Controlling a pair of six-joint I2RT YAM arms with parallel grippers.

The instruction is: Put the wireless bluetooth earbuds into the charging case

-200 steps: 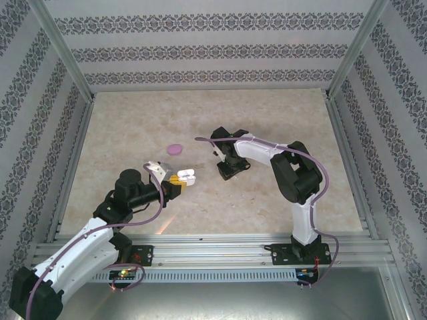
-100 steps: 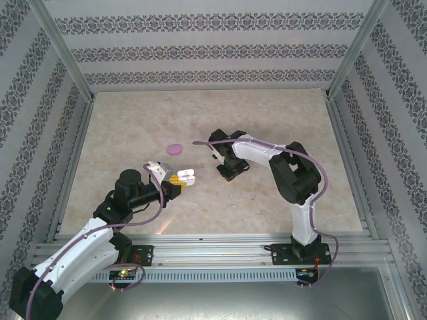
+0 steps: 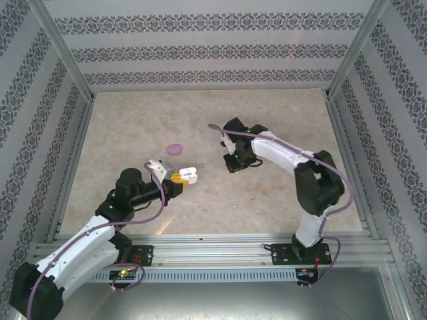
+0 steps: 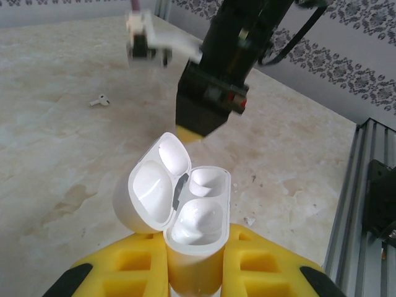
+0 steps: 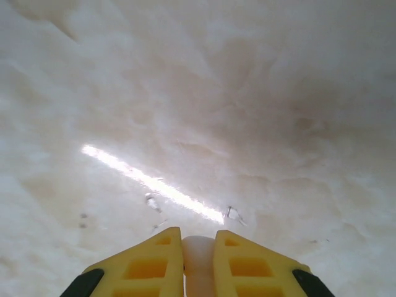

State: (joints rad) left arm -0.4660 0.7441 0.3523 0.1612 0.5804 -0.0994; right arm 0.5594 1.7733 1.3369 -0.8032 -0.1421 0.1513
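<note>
Since 0.5 s ago the right arm (image 3: 287, 155) has swung its elbow outward to the right. The right gripper (image 3: 234, 163) has shifted a little to the right and farther from the bases. The left gripper (image 3: 179, 178) and its load have stayed put.

The left gripper is clamped on the base of the white charging case (image 3: 187, 175). The case stands upright between the yellow fingers (image 4: 133, 263) with its lid hinged open to the left (its 2 wells are empty in the left wrist view).

The right gripper points down at the table (image 3: 133, 120). Its fingers are drawn nearly together and pinch a small pale earbud (image 5: 197, 263), whose rounded end shows between the pads.

1 more white earbud (image 4: 99, 99) lies loose on the table beyond the case, well apart from it. The purple oval case (image 3: 175, 149) lies on the table beyond the left gripper, apart from both arms.
</note>
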